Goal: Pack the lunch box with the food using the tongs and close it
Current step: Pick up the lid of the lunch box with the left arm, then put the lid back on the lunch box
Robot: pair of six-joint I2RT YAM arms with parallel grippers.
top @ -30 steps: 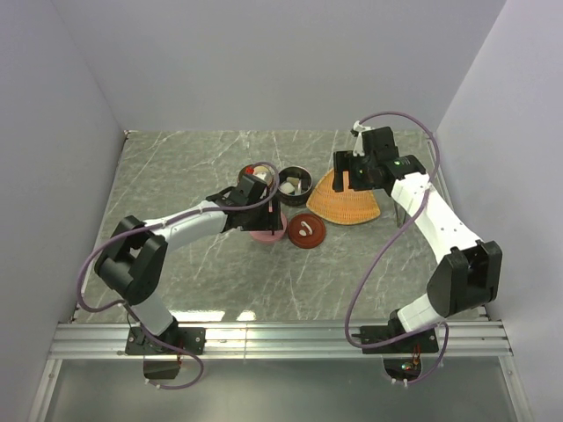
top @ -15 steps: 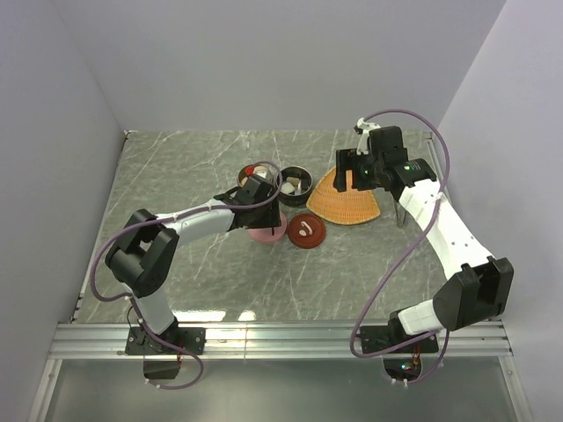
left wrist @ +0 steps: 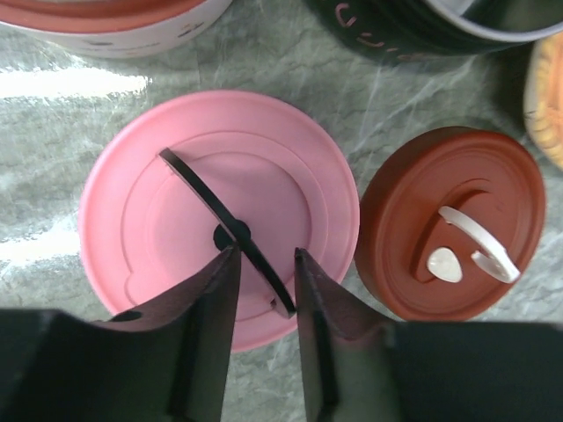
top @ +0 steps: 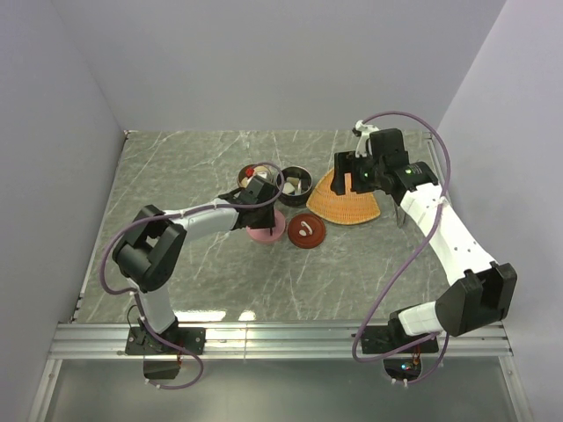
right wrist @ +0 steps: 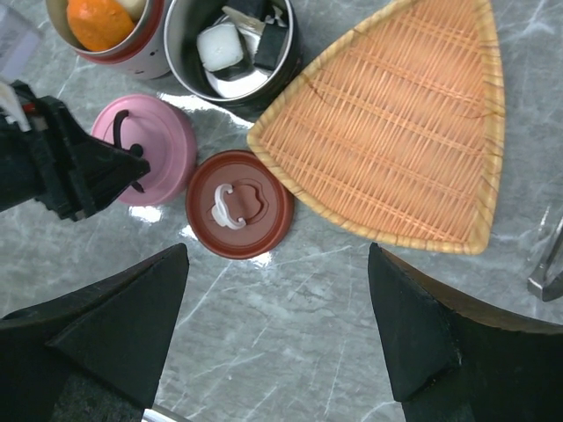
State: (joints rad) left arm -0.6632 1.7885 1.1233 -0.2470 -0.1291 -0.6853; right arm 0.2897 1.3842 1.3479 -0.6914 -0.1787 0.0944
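The lunch box stands in parts. A white pot [right wrist: 151, 42] holds an orange ball [right wrist: 98, 19], and a steel bowl [right wrist: 180, 53] holds white and black food pieces [right wrist: 217, 46]. In front of them lie a pink lid [left wrist: 167, 220] and a brown-red lid [left wrist: 457, 189]. My left gripper [left wrist: 266, 253] hangs low over the pink lid, its jaws a narrow gap apart, astride the lid's black handle [left wrist: 198, 189]. My right gripper [right wrist: 277, 248] hovers wide open and empty above the table beside the orange woven tray [right wrist: 396, 132]. The tongs [top: 398, 214] lie right of the tray.
The pots and lids sit close together mid-table [top: 176, 176], with the empty tray right beside them. The enclosure's walls rise on three sides. The tongs' end [right wrist: 547, 264] shows at the right edge of the right wrist view.
My left gripper has sunk lower over the pink lid and narrowed its jaws around the handle. The right arm has drifted slightly right, its jaws still wide.
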